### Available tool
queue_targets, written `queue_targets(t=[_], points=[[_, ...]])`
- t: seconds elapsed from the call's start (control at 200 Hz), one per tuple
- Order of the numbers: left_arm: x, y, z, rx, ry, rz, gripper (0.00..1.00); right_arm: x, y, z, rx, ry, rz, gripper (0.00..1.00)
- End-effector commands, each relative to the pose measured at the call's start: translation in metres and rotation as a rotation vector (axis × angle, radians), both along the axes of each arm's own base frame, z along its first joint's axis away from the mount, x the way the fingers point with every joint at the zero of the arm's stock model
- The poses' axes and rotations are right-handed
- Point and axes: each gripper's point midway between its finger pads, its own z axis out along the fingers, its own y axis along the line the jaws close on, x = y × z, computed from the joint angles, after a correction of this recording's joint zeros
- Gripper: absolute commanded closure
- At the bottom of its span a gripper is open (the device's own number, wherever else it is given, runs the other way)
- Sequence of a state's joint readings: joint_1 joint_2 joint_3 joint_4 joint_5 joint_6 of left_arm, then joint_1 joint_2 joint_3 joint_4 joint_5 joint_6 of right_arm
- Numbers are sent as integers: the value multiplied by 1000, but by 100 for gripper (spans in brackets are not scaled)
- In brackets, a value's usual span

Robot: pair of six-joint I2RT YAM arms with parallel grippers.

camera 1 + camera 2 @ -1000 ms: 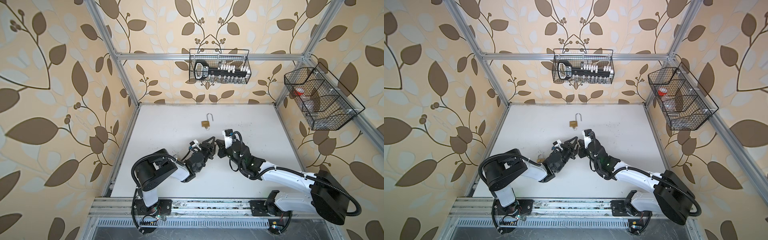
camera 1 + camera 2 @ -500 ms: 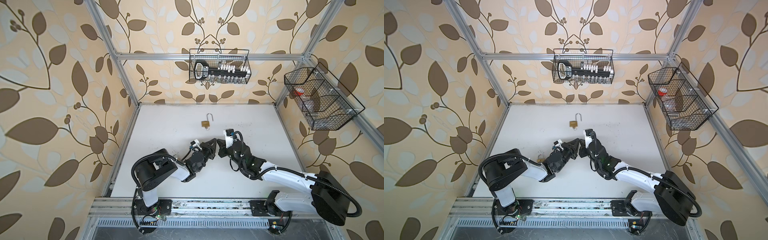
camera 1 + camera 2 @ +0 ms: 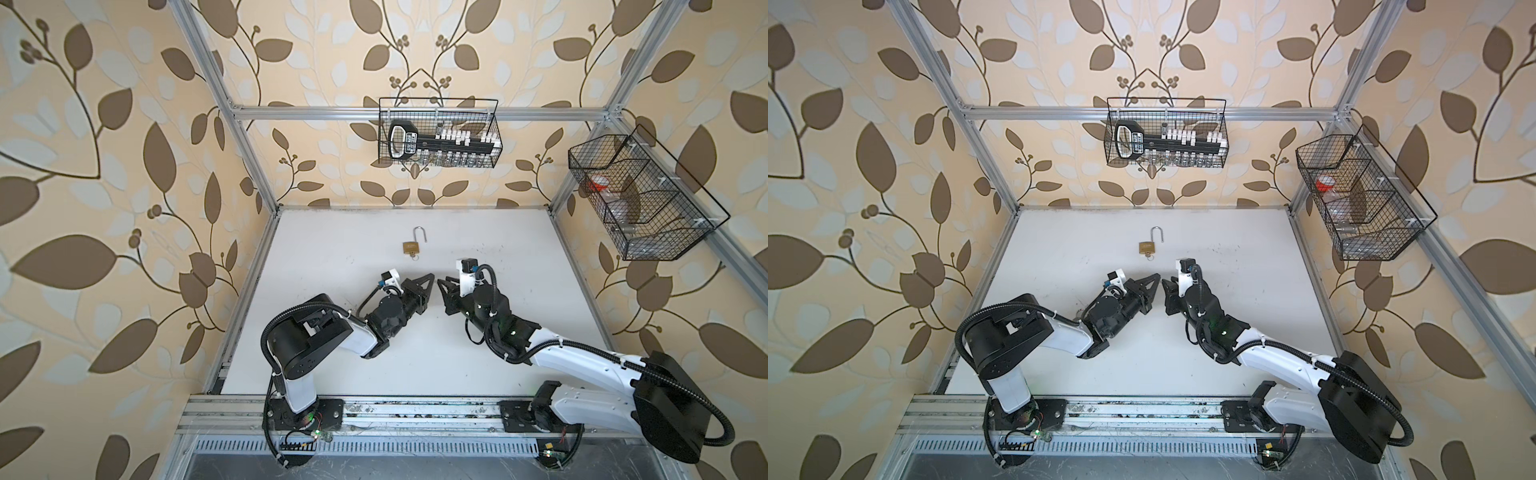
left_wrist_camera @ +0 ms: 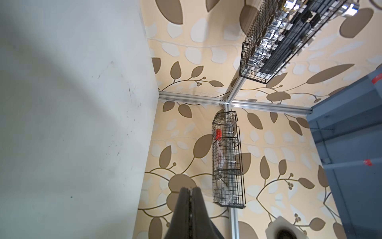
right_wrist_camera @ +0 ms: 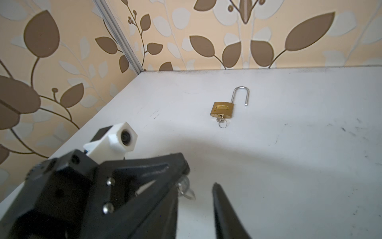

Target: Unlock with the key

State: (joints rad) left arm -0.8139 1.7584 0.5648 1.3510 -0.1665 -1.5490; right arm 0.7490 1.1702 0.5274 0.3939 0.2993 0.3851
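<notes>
Gold-coloured padlock (image 3: pixel 409 248) lies flat on the white tabletop (image 3: pixel 478 232). We see its metal loop swung open and a key (image 5: pixel 221 122) stuck in its bottom. Well apart from it, the two tools point at each other, tips just beside each other. The left tool (image 3: pixel 430 277) is pinched tight on a small silver key (image 5: pixel 185 189). The right tool (image 3: pixel 441 291) has its jaws a little apart.

Open-shackled padlock (image 3: pixel 1147 247) lies on the white table (image 3: pixel 1246 257).
</notes>
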Motion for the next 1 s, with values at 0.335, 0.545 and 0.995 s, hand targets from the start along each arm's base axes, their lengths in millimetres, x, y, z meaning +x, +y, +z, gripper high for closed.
queue_targets(t=[0.335,0.545,0.995], points=[[26,45,-13,686,-326,-189,100,0,-9,5,145,-37,61,56],[-1,73,11,961,-535,-131,100,-7,17,12,194,-52,252,52],[-61,47,64,700,-904,-265,100,-54,78,16,117,-85,569,49]])
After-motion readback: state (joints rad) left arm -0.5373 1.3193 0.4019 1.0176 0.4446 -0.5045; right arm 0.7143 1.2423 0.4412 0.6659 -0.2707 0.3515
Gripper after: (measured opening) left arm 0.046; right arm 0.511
